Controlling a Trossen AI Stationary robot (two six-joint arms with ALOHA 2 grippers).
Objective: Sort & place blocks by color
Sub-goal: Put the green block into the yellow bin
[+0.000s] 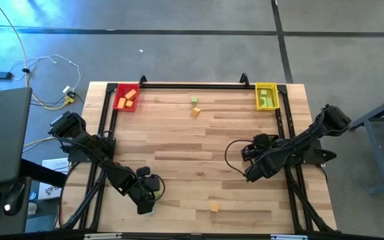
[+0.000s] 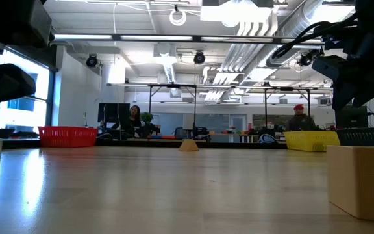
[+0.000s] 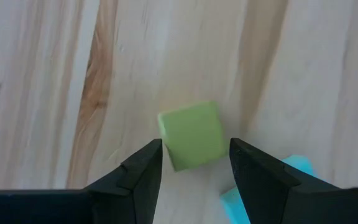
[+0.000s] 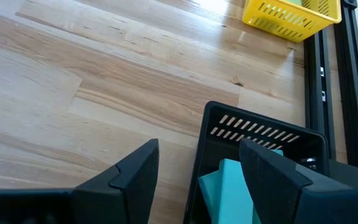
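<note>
My left gripper (image 3: 194,148) is open and low over the table near its near left part (image 1: 145,202). Its fingers stand on either side of a light green cube (image 3: 191,134) that lies flat on the wood; I see no touch. A teal block (image 3: 289,186) lies right beside that cube. My right gripper (image 4: 197,152) is open above a black tray (image 4: 260,134) at the table's right (image 1: 264,141). A teal block (image 4: 229,186) lies in that tray. Loose on the table are a green block (image 1: 195,100) and two orange blocks (image 1: 195,112) (image 1: 213,207).
A red tray (image 1: 125,99) with orange blocks sits at the far left corner, and a yellow tray (image 1: 267,95) with green blocks at the far right. Black frame rails (image 1: 192,85) run along the far and side edges. People show in the room behind (image 2: 297,117).
</note>
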